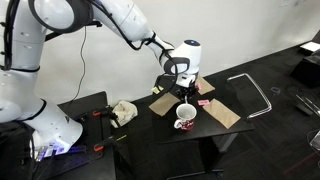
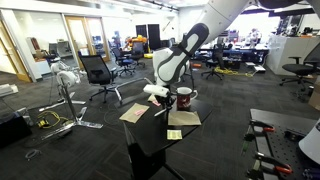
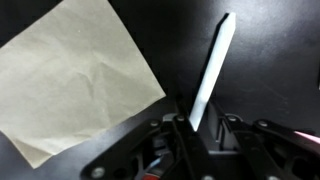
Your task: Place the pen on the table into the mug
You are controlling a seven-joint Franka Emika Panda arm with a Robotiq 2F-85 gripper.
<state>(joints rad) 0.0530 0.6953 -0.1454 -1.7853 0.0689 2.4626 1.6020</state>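
Observation:
The whitish pen (image 3: 212, 65) runs up from between my fingers in the wrist view, over the black table top (image 3: 270, 60). My gripper (image 3: 203, 128) is closing on the pen's lower end. In both exterior views the gripper (image 1: 178, 92) (image 2: 162, 99) points down, low over the small black table (image 1: 212, 137) (image 2: 150, 142). The white mug with a red pattern (image 1: 185, 120) (image 2: 184, 97) stands upright on the table just beside the gripper. I cannot tell whether the pen still touches the table.
Brown paper sheets (image 1: 222, 113) (image 2: 135, 113) (image 3: 75, 80) lie on the table around the mug. A small pink paper note (image 1: 205, 103) lies near the table's far side. A crumpled cloth (image 1: 123, 110) lies on the floor beside the lower black stand. Office chairs (image 2: 97, 72) stand behind.

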